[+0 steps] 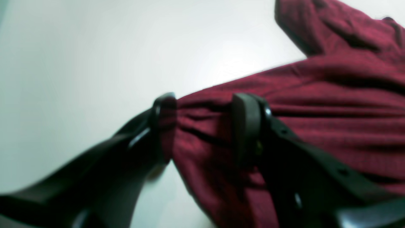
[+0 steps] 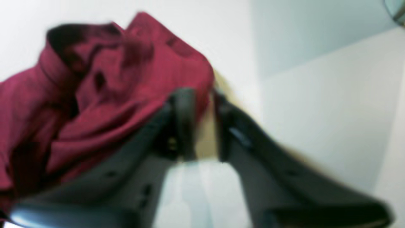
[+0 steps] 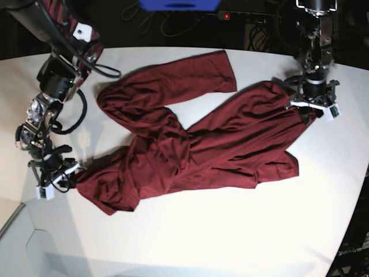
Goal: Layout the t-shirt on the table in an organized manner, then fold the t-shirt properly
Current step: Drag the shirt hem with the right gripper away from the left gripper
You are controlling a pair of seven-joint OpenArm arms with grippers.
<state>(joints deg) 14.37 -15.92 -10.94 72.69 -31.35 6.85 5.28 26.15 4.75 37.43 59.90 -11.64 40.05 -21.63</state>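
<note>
The t-shirt (image 3: 190, 138) sprawls rumpled across the table (image 3: 219, 231) (sleeve toward the far edge). The left gripper (image 1: 202, 126) is part open around its cloth; the right gripper (image 2: 202, 123) stands parted beside its edge.

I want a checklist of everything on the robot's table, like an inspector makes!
Surface: white table with a curved edge.
Job's things: maroon shirt lies crumpled and twisted, not yet flat; one sleeve stretches toward the far edge.
Clutter: nothing seen.
Grippers: left gripper is part open around the shirt's edge; right gripper sits at the shirt's other end, jaws slightly apart, nothing seen between them.
Cables: black cables loop along the right arm; more lie behind the table.
Surroundings: dark background, a blue object at the far side.
</note>
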